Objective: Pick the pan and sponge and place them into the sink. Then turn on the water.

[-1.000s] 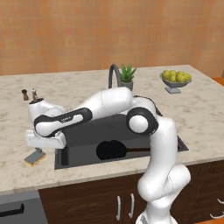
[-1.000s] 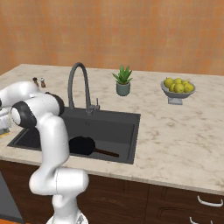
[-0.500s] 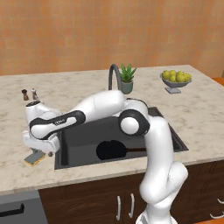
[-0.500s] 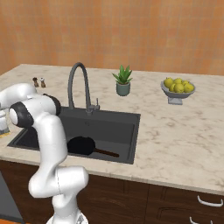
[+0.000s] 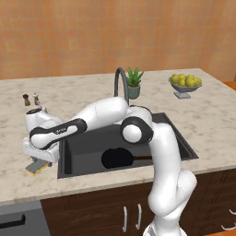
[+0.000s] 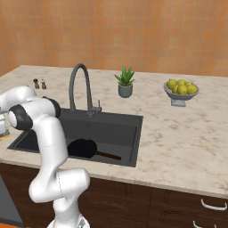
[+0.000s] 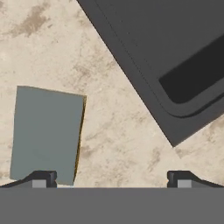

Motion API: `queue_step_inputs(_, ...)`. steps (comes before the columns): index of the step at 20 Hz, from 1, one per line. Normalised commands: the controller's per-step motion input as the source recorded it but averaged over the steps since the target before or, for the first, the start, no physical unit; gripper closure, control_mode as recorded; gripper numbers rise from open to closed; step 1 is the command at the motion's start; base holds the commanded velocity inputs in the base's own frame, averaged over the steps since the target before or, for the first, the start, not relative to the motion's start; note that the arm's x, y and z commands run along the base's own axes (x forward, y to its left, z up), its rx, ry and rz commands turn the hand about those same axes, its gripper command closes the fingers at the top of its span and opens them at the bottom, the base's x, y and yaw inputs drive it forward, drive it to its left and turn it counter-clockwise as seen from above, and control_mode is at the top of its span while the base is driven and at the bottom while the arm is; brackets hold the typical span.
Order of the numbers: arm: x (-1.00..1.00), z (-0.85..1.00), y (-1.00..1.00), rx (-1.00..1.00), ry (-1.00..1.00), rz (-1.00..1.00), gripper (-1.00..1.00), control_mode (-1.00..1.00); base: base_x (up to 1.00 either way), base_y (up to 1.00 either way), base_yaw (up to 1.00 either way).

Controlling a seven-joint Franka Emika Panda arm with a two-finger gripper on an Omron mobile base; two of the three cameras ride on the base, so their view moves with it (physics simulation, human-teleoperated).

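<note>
At the front left corner of the marble counter [image 5: 92, 92], just left of the large dark grey rectangular sink [image 5: 83, 147], the small rectangular sponge [image 7: 46, 133] lies flat, grey-blue top up with a yellow edge showing. The two-finger gripper [image 7: 109, 179] has dropped lower over it than a second ago and now hangs close above, jaws spread fully wide and holding nothing; one fingertip [image 7: 41, 178] overlaps the sponge's near edge. The small black round frying pan [image 5: 117, 158] rests in the sink's front part, unmoved, its thin handle pointing right.
</note>
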Motion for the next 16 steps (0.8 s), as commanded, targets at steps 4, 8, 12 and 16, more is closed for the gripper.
queue_step_inputs(4, 0.01, -0.12, 0.03, 0.04, -0.07, -0.03, -1.0, -1.0, 0.0, 0.0, 0.0)
queue_step_inputs(8, 0.0, -0.12, 0.1, 0.07, -0.14, -0.03, -1.0, -1.0, 0.0, 0.0, 0.0)
queue_step_inputs(12, 0.01, -0.11, 0.1, 0.02, -0.04, -0.05, -1.0, -1.0, 0.0, 0.0, 0.0)
queue_step_inputs(16, 0.07, -0.12, 0.1, 0.0, 0.0, -0.05, -1.0, -1.0, 0.0, 0.0, 0.0)
